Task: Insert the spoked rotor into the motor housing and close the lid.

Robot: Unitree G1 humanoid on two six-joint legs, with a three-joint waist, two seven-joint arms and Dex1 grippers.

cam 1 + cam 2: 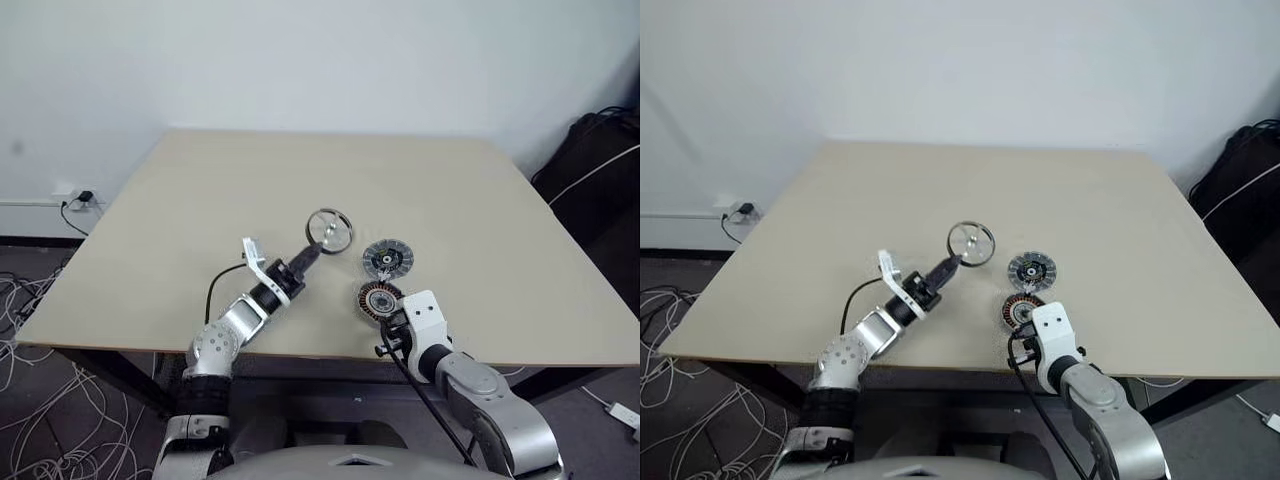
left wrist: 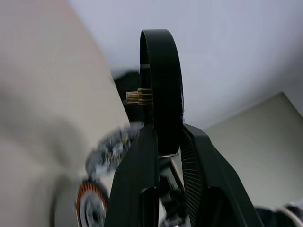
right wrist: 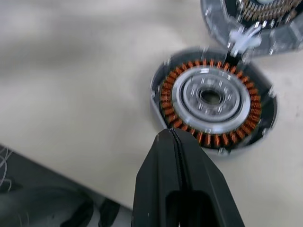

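Above the table (image 1: 180,220), left jaws clamp the spoked rotor (image 1: 329,229); right jaws sit together beside the motor housing (image 3: 213,98).

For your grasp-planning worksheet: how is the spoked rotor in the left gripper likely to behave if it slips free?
The spoked rotor looks stiff: its round rim keeps shape between the left gripper's fingers. Pinched only at the edge, it might pivot. Dropped on the table, it could roll.
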